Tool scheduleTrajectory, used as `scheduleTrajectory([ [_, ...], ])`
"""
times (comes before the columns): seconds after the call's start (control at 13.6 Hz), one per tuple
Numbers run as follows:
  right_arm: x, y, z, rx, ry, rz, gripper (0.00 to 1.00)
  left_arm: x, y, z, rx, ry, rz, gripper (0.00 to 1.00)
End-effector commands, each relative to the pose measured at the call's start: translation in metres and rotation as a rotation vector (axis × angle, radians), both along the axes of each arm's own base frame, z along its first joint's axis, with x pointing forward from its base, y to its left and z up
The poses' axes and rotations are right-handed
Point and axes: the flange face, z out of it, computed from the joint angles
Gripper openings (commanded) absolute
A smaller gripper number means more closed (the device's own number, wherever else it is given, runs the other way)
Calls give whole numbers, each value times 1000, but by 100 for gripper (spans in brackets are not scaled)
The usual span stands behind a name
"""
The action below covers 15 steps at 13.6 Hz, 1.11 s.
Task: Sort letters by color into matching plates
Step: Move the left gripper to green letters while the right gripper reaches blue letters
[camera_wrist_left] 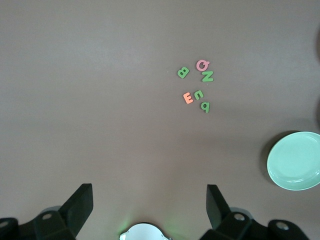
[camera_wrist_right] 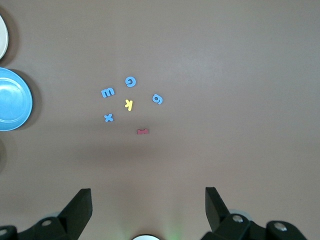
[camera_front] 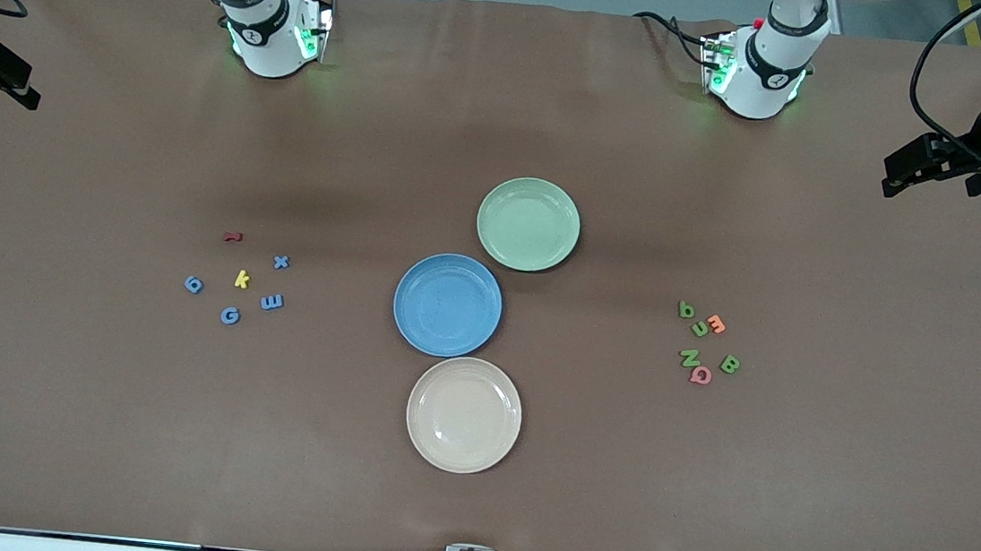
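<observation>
The pale green plate [camera_front: 529,224] and the blue plate [camera_front: 447,305] lie empty mid-table, almost touching. Blue letters G [camera_front: 230,315], m [camera_front: 272,301], x [camera_front: 280,262] and a 6-shape [camera_front: 193,285] are scattered toward the right arm's end. Green letters q [camera_front: 686,310], u [camera_front: 699,329], N [camera_front: 689,358] and B [camera_front: 729,363] cluster toward the left arm's end. My left gripper [camera_wrist_left: 149,192] hangs open and empty high over the table's edge at its own end [camera_front: 901,175]. My right gripper [camera_wrist_right: 147,192] hangs open and empty at the right arm's end [camera_front: 18,90].
A cream plate [camera_front: 464,414] lies nearer the front camera than the blue plate. A yellow y [camera_front: 243,279] and a dark red piece [camera_front: 231,237] sit among the blue letters. An orange E [camera_front: 716,324] and a pink Q [camera_front: 700,376] sit among the green ones.
</observation>
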Motion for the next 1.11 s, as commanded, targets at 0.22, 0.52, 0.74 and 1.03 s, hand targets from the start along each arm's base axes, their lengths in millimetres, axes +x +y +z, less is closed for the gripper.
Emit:
scheduleTrajectory([
  [0.22, -3, 2, 11, -7, -10, 0, 100, 5, 6, 6, 16, -7, -17, 100],
  [0.52, -3, -1, 9, -7, -7, -8, 100, 17, -7, -18, 3, 37, -28, 100],
  [0.74, -2, -1, 10, -7, -10, -9, 100, 28, -30, -42, 3, 52, -57, 100],
  [1.03, 21, -5, -26, -11, 49, -11, 100, 32, -55, -84, -1, 68, -96, 100],
])
